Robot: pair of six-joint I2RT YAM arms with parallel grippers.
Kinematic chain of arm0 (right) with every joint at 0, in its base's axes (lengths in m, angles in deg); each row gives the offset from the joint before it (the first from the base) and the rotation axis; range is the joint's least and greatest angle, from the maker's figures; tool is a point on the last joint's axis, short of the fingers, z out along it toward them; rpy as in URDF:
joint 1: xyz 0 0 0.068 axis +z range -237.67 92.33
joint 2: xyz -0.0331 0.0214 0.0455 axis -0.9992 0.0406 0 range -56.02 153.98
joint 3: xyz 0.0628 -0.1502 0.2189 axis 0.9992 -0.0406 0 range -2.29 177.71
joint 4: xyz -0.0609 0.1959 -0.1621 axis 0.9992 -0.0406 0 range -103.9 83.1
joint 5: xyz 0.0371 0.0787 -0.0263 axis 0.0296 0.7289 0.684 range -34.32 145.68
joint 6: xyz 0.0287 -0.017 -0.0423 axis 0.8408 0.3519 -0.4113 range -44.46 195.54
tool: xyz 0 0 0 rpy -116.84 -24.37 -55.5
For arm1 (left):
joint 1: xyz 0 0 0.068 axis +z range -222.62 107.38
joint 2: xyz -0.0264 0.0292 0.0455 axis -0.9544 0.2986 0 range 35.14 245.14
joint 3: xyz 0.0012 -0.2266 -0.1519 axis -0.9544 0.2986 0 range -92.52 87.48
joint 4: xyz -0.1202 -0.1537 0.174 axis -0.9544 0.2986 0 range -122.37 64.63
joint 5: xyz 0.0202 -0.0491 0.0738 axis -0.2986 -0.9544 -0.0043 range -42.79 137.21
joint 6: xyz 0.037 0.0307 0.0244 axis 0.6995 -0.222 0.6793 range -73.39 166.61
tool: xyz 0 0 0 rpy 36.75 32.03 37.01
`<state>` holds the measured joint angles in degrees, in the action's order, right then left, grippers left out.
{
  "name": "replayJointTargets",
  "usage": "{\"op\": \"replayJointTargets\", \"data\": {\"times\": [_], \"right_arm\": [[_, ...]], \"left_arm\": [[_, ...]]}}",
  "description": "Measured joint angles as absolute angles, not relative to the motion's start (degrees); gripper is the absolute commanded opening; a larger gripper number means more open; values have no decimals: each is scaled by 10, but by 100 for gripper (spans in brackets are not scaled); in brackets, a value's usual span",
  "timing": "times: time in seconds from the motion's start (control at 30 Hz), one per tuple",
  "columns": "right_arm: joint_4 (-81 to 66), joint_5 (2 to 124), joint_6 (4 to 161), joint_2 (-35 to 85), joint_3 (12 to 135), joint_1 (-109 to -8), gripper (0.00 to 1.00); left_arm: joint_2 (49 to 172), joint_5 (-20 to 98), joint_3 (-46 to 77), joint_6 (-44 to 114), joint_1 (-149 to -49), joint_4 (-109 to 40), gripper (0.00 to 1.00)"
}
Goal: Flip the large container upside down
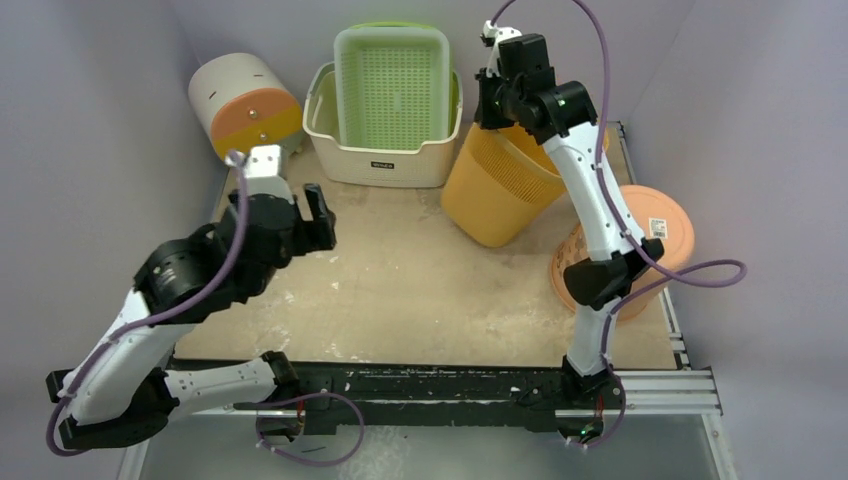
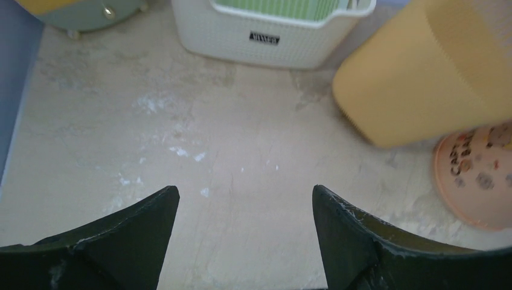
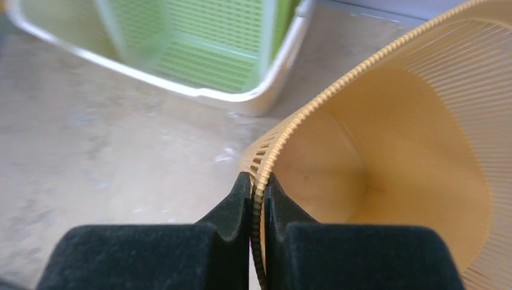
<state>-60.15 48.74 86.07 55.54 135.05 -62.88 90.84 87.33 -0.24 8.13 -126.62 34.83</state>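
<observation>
The left gripper (image 2: 246, 202) is hovering at 9 o'clock with its 2 fingers (image 2: 136, 238) spread on nothing, while the large container (image 1: 497, 190) is sitting tilted at 1 o'clock beside the white crate (image 1: 392, 166), the right gripper (image 3: 259, 184) clamping its rim.

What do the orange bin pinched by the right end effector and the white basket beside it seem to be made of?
The orange bin looks like thin moulded plastic, matte: its upper wall is fine slats letting light through, under a ribbed rim. The white basket is probably stiffer plastic, with a moulded dotted texture.
</observation>
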Motion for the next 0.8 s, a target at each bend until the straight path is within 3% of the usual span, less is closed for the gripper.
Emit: {"op": "replayJointTargets", "data": {"times": [0.17,0.33,0.57,0.8], "right_arm": [[-625,529,938,493,1346,-574,0],[-556,618,1026,375,1208,-527,0],[-289,694,1198,253,939,-461,0],[73,683,1312,295,733,-392,0]], "left_arm": [[913,971,-118,83,-1266,385,80],[900,1049,-178,82,-1266,422,80],[882,1090,-217,78,-1266,443,78],[899,1092,-268,83,-1266,446,76]]}}
